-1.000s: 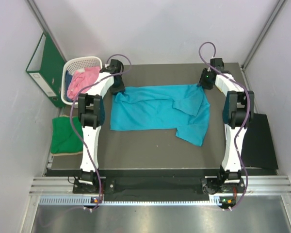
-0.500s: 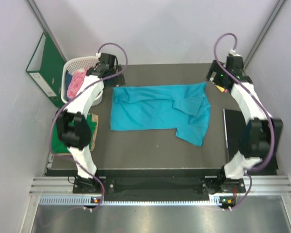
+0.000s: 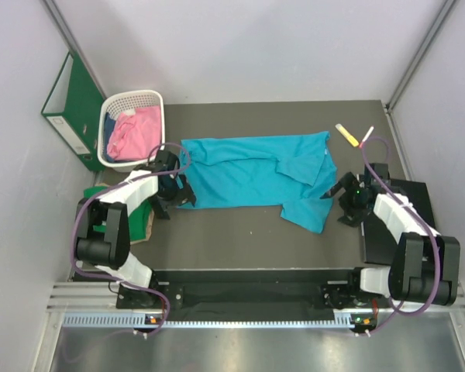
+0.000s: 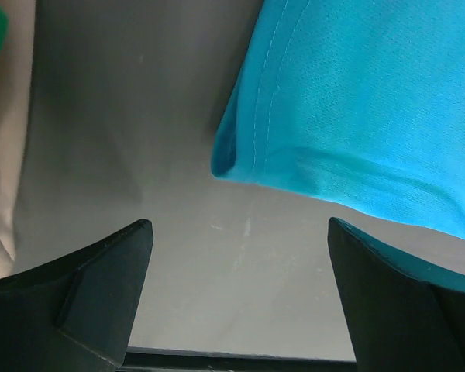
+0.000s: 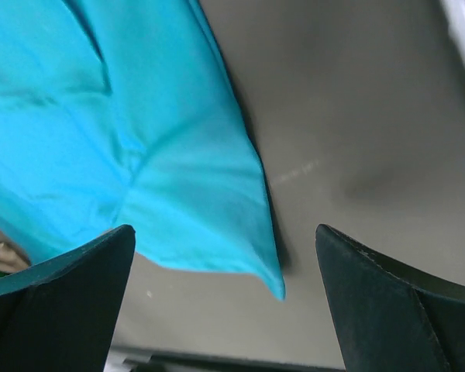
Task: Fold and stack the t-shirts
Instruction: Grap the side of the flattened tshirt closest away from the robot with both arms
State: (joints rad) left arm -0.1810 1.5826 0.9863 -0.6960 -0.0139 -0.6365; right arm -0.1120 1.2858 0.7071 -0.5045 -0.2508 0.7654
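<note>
A teal-blue t-shirt (image 3: 248, 172) lies spread flat across the middle of the dark table. My left gripper (image 3: 177, 201) is low at the shirt's near left corner (image 4: 226, 159), its jaws open and empty, and that corner lies just ahead of the fingers (image 4: 101, 298). My right gripper (image 3: 333, 201) is open and empty beside the shirt's near right flap (image 3: 310, 215), whose tip (image 5: 273, 277) lies flat on the table. A pink t-shirt (image 3: 130, 132) is bunched in the white basket. A green t-shirt (image 3: 101, 211) lies folded at the left, partly hidden by my left arm.
The white lattice basket (image 3: 108, 108) stands at the back left, with a green ring binder (image 3: 68, 105) leaning on the wall beside it. A yellow marker (image 3: 346, 133) and a thin white pen (image 3: 366, 136) lie at the back right. A black pad (image 3: 411, 203) lies under my right arm.
Both grippers let go of the shirt's far corners, opened wide and swung back toward me. They now sit low at its near left and near right corners. The shirt stays flat.
</note>
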